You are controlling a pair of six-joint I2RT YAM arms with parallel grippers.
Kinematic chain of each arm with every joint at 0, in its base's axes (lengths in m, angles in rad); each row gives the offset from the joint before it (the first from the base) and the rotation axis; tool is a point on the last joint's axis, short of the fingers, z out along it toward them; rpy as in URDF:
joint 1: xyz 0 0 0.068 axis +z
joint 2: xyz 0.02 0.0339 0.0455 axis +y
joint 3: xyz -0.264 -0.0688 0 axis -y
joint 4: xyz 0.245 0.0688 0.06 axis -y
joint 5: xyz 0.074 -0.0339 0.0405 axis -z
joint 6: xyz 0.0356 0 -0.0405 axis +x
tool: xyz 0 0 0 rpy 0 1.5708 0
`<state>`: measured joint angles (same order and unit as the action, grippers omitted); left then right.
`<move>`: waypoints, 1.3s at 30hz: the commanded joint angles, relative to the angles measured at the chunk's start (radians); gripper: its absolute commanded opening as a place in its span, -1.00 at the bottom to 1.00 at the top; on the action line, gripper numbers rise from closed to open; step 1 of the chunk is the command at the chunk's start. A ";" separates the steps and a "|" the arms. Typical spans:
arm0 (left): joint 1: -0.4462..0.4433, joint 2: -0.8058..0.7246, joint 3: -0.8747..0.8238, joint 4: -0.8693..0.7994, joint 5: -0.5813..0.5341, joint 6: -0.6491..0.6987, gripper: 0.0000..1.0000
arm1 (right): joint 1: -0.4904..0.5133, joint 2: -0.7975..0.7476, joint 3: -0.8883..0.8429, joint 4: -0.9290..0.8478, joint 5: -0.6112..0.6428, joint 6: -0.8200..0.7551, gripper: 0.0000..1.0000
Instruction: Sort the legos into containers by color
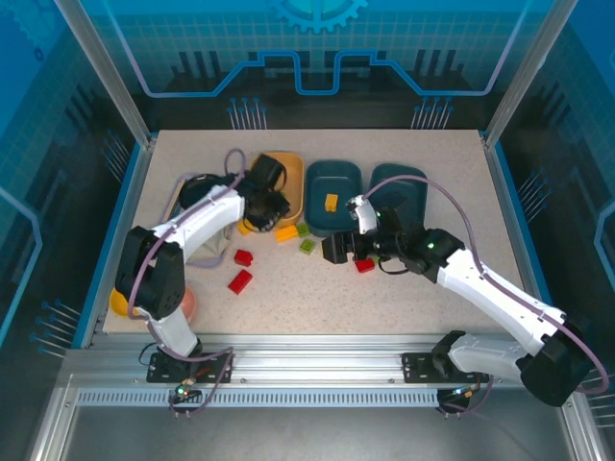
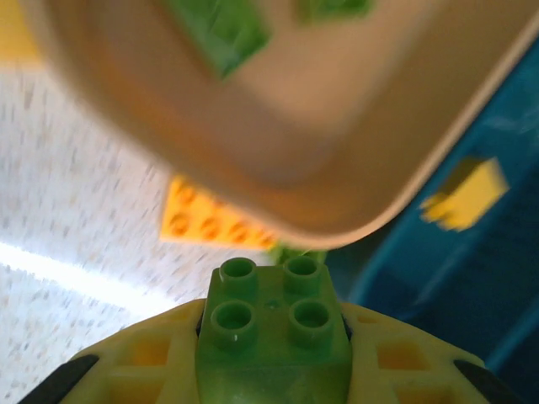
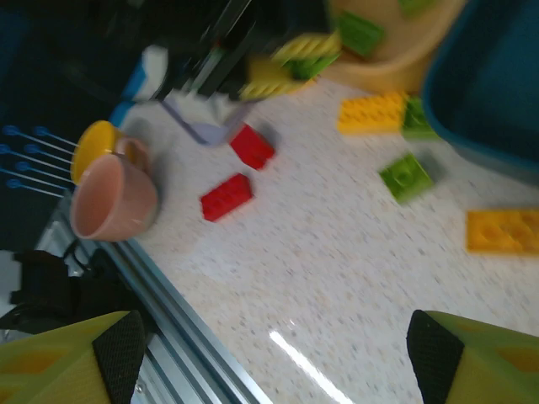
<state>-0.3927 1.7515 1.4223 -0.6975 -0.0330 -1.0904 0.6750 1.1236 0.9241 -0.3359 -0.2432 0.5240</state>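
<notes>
My left pincer (image 1: 261, 206) pinches a green four-stud brick (image 2: 274, 324) beside the yellow-orange tub (image 2: 354, 194). I should clear its rim, then release among the green bricks (image 2: 223, 34) inside. My right pincer (image 3: 269, 362) hangs spread.

My left arm (image 1: 197, 226) folds at the elbow and reaches inward, and my left claw (image 2: 274, 341) is pinched on a small green studded plastic brick (image 2: 271, 299). My right arm (image 1: 480, 283) stretches leftward, with my right claw (image 3: 278, 358) spread wide.
</notes>
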 commanded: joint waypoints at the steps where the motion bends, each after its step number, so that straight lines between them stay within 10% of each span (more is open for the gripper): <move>1: 0.069 0.093 0.142 -0.078 0.012 0.142 -0.51 | 0.053 -0.048 -0.101 0.324 0.120 -0.039 0.84; 8: 0.141 0.398 0.532 -0.142 0.027 0.215 -0.51 | 0.056 0.071 0.027 0.250 0.323 -0.055 0.90; 16: 0.156 0.690 0.853 -0.256 0.057 0.234 -0.42 | 0.021 0.206 0.126 0.153 0.267 0.021 0.89; 21: 0.158 0.691 0.857 -0.250 0.092 0.211 0.06 | 0.024 0.244 0.147 0.112 0.245 -0.024 0.89; 29: 0.169 0.417 0.725 -0.214 0.063 0.214 0.40 | 0.126 0.305 0.211 0.077 0.252 -0.187 0.87; 39: 0.169 -0.378 -0.121 -0.159 -0.026 0.107 0.55 | 0.343 0.538 0.346 -0.067 0.391 -0.346 0.81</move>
<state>-0.2287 1.4975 1.5105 -0.8291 -0.0280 -0.9241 1.0199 1.6394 1.2388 -0.2924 0.0353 0.1928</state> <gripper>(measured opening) 0.773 0.911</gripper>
